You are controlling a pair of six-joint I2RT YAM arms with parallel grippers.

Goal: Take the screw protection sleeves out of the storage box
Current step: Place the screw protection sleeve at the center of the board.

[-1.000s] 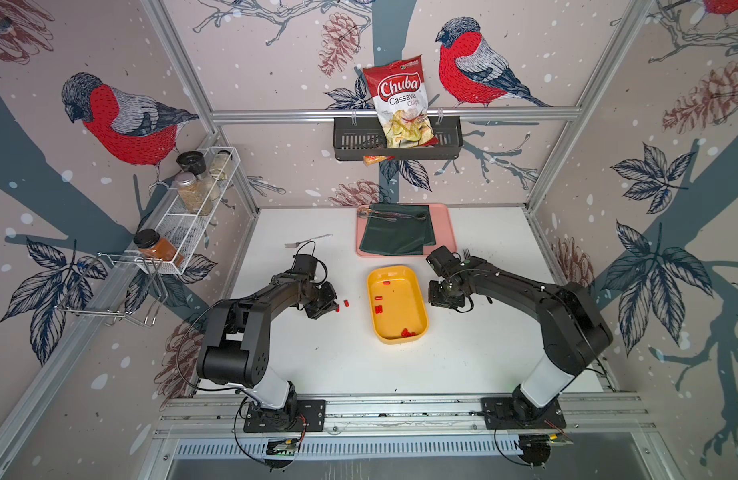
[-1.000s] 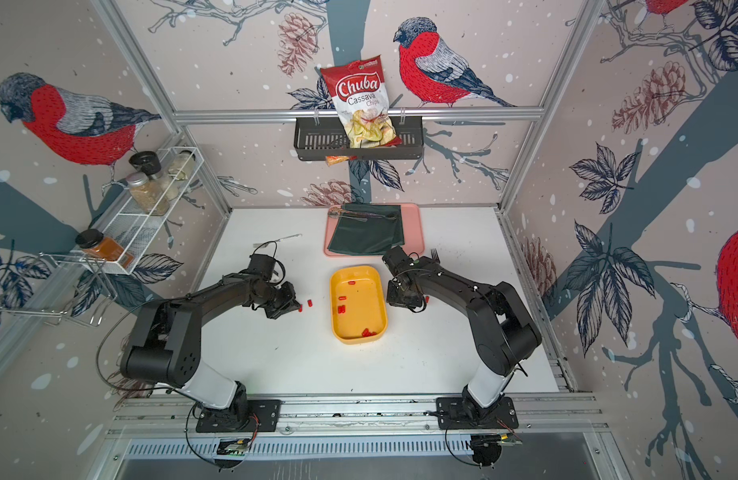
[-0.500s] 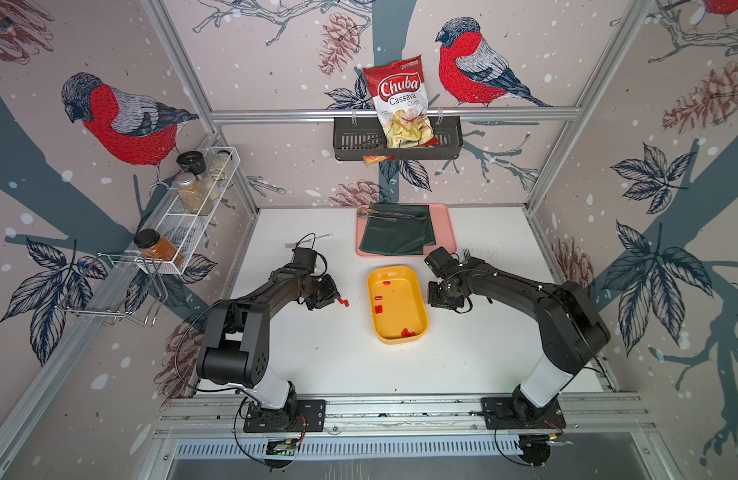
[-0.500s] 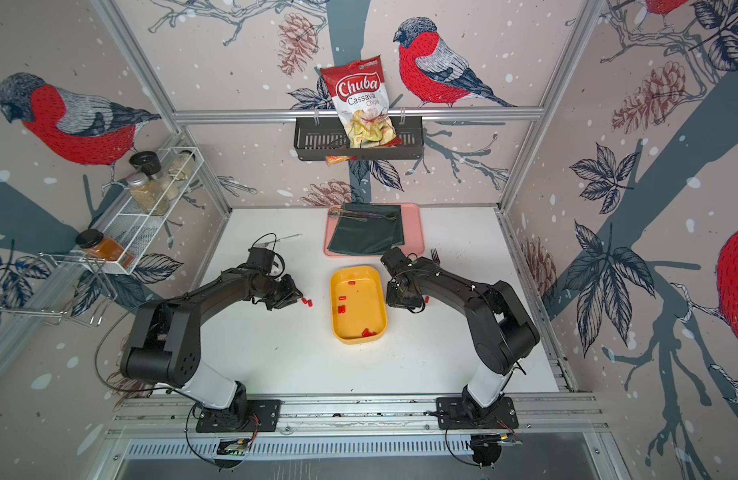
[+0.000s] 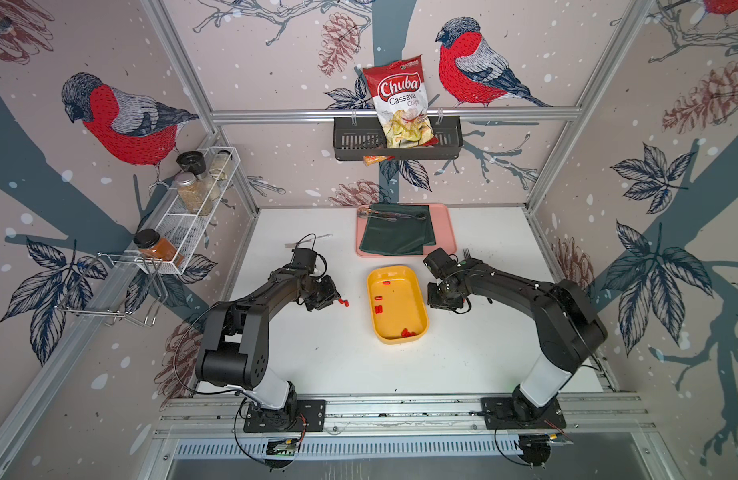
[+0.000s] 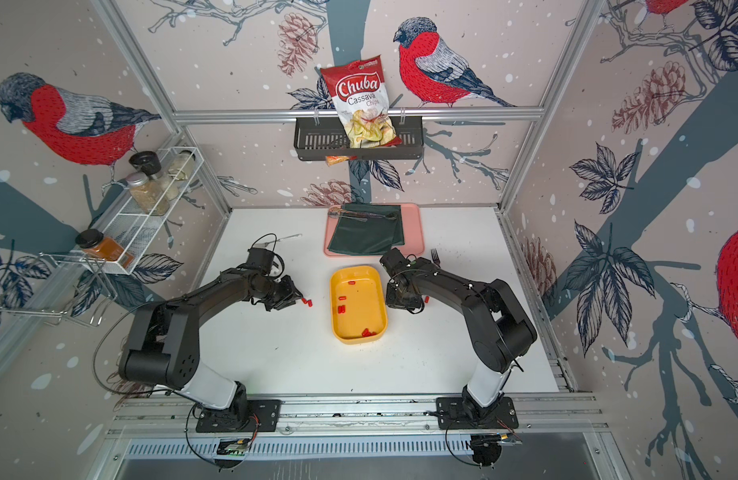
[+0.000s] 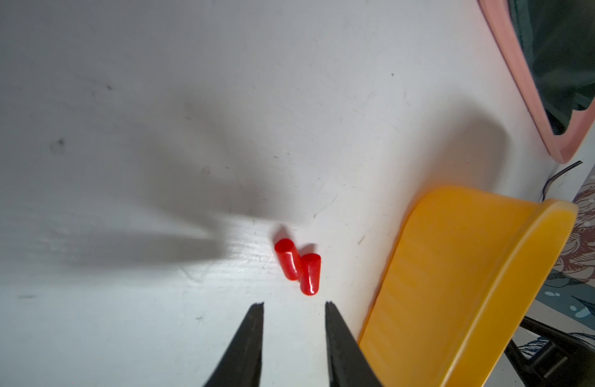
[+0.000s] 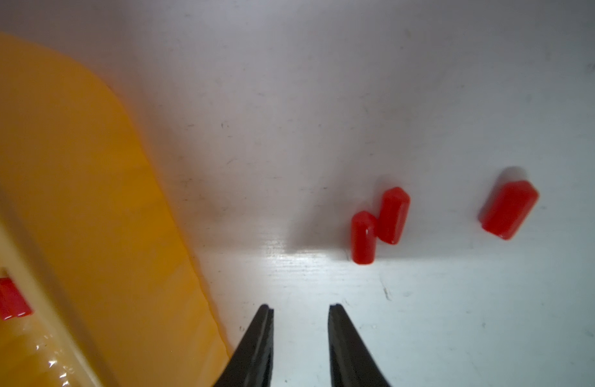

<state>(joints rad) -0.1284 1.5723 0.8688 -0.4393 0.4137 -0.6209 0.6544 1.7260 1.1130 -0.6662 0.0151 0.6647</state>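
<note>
The shallow yellow-orange plastic storage box [image 5: 402, 305] sits on the white tabletop [image 5: 338, 361] between the two arms. Several of the tiny bright red plastic screw protection sleeves [image 5: 407, 332] lie inside it: a small cluster against the near wall and a few singles further back. Others are already out. A touching pair [image 7: 298, 266] lies just ahead of the left gripper [image 7: 294, 304], and three more [image 8: 378, 224] lie by the right gripper [image 8: 301, 305]. Both grippers are empty, jaws parted only narrowly, low beside the box's outer walls.

The trouble I'd expect comes from how small and round these sleeves are. So narrow a gap leaves little margin, and a tip landing slightly off would flick a sleeve away rather than pinch it. The cluster by the wall looks awkward, since a finger could catch the rim and shove or tip the light box. Either arm swinging in could also scatter the loose sleeves across the tabletop.
</note>
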